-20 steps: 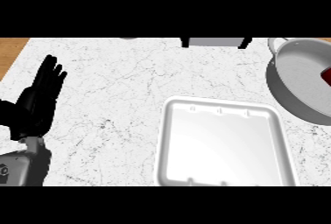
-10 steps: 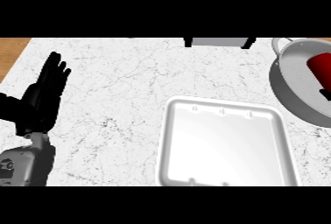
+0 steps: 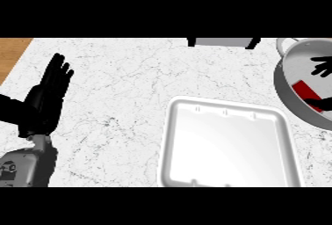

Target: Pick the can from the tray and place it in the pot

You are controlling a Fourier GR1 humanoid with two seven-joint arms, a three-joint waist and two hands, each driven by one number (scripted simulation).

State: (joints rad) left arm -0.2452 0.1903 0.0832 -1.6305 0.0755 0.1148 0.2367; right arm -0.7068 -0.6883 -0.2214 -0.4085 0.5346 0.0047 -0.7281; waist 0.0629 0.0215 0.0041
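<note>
The white marbled desk [image 3: 130, 79] fills nearly the whole head view, with a strip of brown wood showing at its upper left corner. On it, right of centre and toward the near edge, lies the white tray [image 3: 185, 145], a rounded rectangle with a raised rim and nothing resting inside it. At the right edge stands the grey metal pot [image 3: 283, 90], cut off by the frame, with a handle loop at its upper rim. The left hand [image 3: 47, 99] rests over the left side of the desk, well apart from the tray, its fingers straight and together, pointing away from the robot, holding nothing; its grey forearm comes in at the lower left corner. Inside the pot shows the red can [image 3: 303, 90], only partly seen as a slanted red strip low against the pot's inner wall. The right hand [image 3: 320, 67] reaches into the pot just above the can; its fingers look spread and apart, and they do not wrap the can.
</note>
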